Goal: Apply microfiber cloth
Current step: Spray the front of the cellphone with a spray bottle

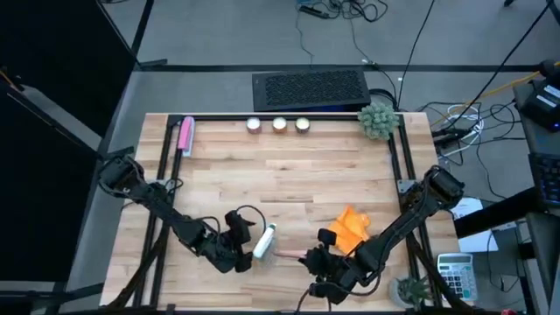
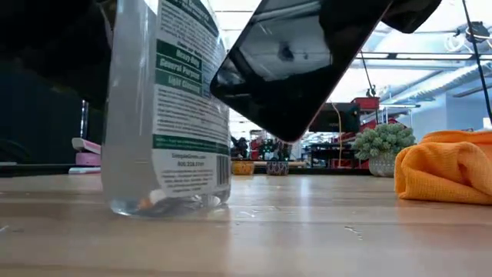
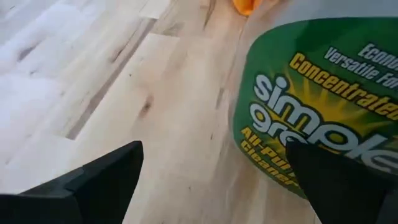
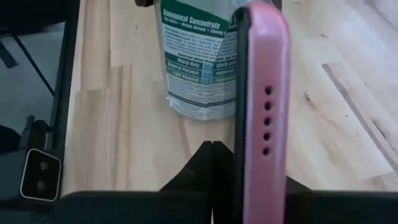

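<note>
Microfiber cloth: orange, crumpled on the counter, untouched. Just beside it, right tool clamps a pink-cased smartphone aloft, presumably presenting it for wiping. Farther off, left tool, fingers spread, flanks the cleaner bottle.

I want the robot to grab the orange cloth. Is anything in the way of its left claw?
Yes. The left gripper is open around the clear plastic cleaner bottle with the green label, which stands between it and the crumpled bright orange microfiber cloth. The right gripper, holding the pink-cased smartphone, is there too.
</note>
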